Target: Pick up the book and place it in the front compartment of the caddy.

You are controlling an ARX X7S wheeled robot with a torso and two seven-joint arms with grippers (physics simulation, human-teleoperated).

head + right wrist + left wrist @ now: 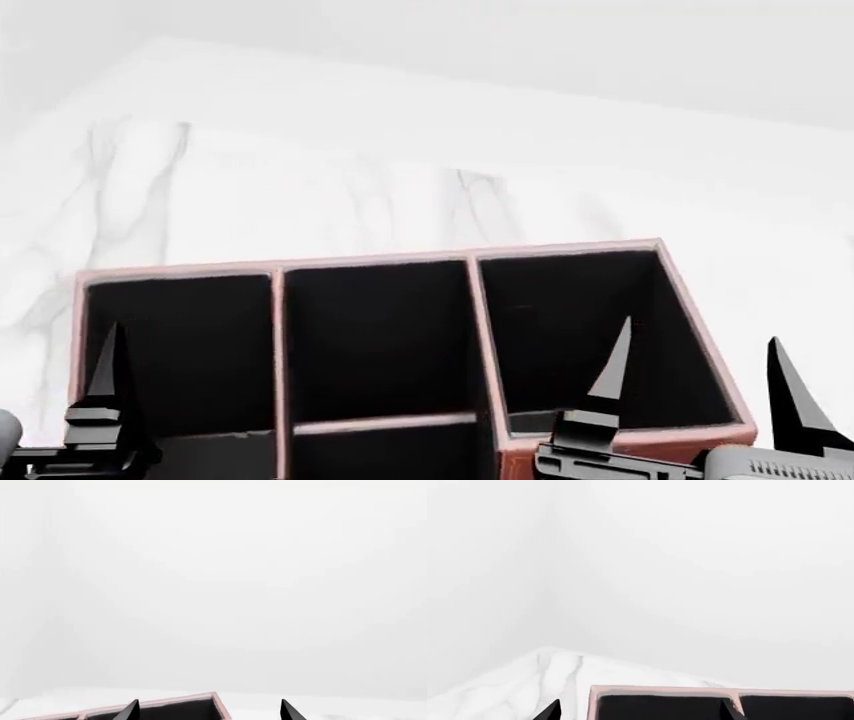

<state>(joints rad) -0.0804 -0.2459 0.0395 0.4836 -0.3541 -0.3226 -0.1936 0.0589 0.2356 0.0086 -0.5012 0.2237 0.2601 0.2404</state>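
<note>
Book nowhere in view; being thin and stiff, it likely wants an edge pinch. Right fingers (694,375) spread, empty, over reddish-brown leather-look caddy (694,300); left spread too.

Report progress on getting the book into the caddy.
Nothing looks done: every visible cell of the caddy is empty and no book is in view. In hand: nothing; the right gripper is open and empty, and so is the left. Left: find, grasp and place the book.

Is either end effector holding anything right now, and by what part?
Nothing is held. The right end effector has its fingers spread with only the caddy behind them; the left end effector also shows an empty gap. No book in view.
</note>
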